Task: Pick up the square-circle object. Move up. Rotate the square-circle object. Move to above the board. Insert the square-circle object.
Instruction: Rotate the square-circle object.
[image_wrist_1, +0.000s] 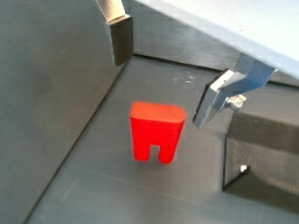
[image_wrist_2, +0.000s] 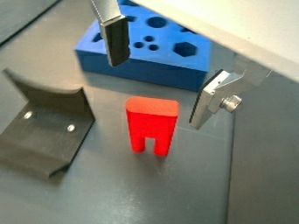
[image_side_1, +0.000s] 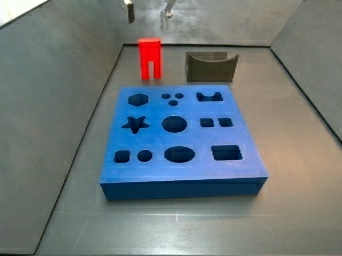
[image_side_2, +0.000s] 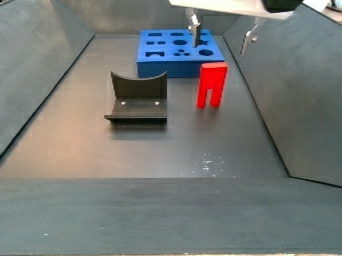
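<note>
**Red peg stands upright beside the board, tool spread above it**

The board (image_side_1: 181, 140), the largest thing on the dark floor (image_side_2: 147, 150), is a flat blue block whose top carries cut-outs: a star, circles, squares, ovals and a hexagon. Every hole that shows is bare; no piece sits in any of them. In a wrist view the board (image_wrist_2: 146, 48) lies just beyond the peg, with a strip of floor between the two.

Next in size, the dark grey U-shaped holder (image_side_1: 210, 67) stands off one corner of the board, apart from it. Its hollow holds nothing. In a side view the holder (image_side_2: 136, 98) sits beside the peg, a gap between them.

The square-circle object (image_side_1: 150, 58), a bright red peg, stands upright on the floor near the board's edge, touching neither board nor holder. A slot splits its lower end into two legs (image_wrist_2: 152, 127).

The tool (image_wrist_2: 163, 66) hangs above the peg, its two silver fingers (image_wrist_1: 219, 94) wide apart, one to each side and both clear of the red piece; nothing is gripped.
</note>
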